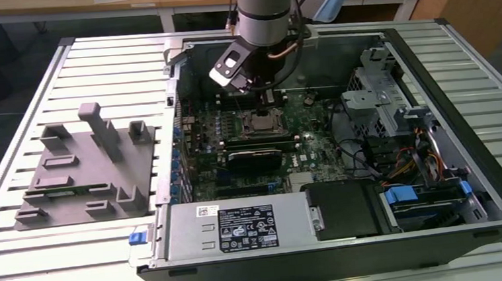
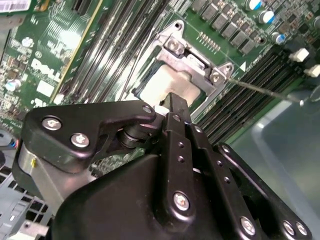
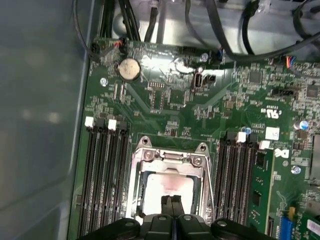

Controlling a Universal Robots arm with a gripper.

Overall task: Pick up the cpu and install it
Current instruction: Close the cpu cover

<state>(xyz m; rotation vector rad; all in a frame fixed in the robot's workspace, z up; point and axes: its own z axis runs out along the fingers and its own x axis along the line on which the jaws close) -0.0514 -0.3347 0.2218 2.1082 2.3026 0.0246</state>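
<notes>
- Your black jaws are clenched together on nothing, tips over one edge of the small flat square silvery-grey cpu [image 3: 165, 186].
- That cpu lies inside the metal-framed socket [image 3: 150, 156] on the green motherboard [image 3: 190, 110], just above the middle of the exterior view.
- You have the grey plastic holder [image 1: 78, 205] on the slatted surface [image 1: 29, 262] at the exterior view's left, well apart.
</notes>
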